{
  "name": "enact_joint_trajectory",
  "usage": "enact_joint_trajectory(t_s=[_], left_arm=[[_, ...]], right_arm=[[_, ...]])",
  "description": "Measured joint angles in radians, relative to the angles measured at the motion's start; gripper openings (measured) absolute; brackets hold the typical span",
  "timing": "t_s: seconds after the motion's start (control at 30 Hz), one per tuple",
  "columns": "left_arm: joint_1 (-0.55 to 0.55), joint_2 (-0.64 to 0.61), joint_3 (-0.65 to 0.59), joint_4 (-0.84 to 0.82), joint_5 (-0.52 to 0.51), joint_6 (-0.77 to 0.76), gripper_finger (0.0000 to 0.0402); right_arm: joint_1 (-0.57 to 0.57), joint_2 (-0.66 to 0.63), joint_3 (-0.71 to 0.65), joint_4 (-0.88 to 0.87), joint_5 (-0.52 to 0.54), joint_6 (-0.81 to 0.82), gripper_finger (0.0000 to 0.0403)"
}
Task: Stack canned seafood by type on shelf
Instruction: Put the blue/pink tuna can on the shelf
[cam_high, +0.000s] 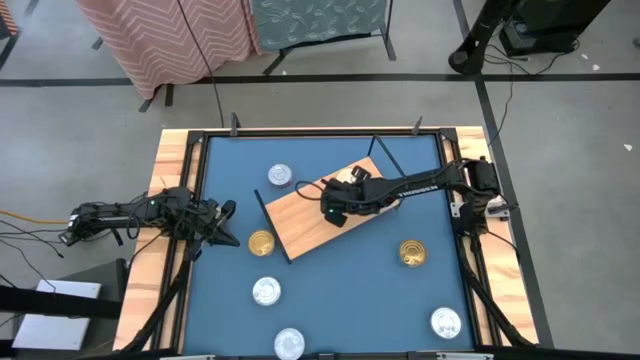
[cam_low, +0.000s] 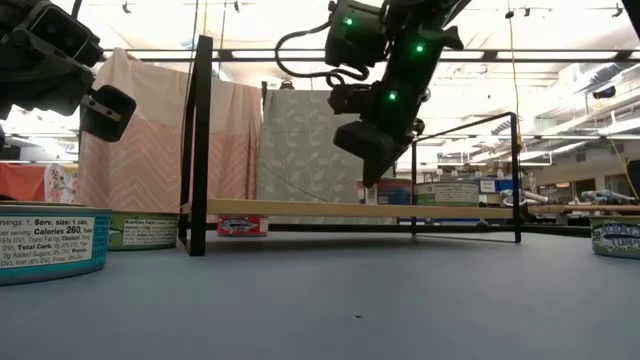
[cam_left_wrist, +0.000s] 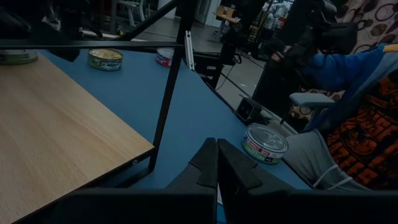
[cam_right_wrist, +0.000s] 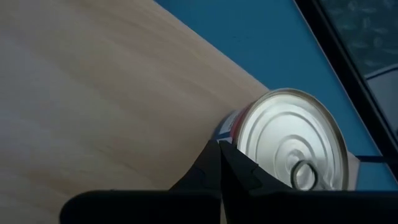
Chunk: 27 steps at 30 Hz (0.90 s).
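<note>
Silver can (cam_right_wrist: 291, 152) (wrist-only), R gripper (cam_right_wrist: 219, 163) closed.

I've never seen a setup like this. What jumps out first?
A light-wood shelf sits askew mid-table, with the right gripper shut above it, beside a silver-lidded can. More cans lie scattered over the blue table, including two gold ones. The left gripper waits shut at the left edge.

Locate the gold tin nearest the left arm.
In the high view the gold tin lies on the blue table, just off the shelf's left corner, beside the left gripper.
</note>
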<state>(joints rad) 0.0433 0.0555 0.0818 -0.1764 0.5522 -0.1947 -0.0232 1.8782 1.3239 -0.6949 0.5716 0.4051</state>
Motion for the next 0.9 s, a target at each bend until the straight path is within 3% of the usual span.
enact_joint_trajectory(t_s=[0.2,0.37,0.5,0.9], left_arm=[[0.0,0.0,0.0,0.0,0.0,0.0,0.0007],[0.0,0.0,0.0,0.0,0.0,0.004,0.0007],[0.0,0.0,0.0,0.001,0.0,0.005,0.0007],[0.0,0.0,0.0,0.005,-0.017,0.007,0.0007]], right_arm=[[-0.008,0.0,-0.009,-0.001,0.013,0.01,0.0004],[-0.007,0.0,-0.062,0.224,-0.08,-0.042,0.0004],[-0.012,0.0,-0.082,0.334,-0.081,-0.066,0.0004],[-0.093,0.0,-0.082,0.361,-0.032,-0.012,0.0004]])
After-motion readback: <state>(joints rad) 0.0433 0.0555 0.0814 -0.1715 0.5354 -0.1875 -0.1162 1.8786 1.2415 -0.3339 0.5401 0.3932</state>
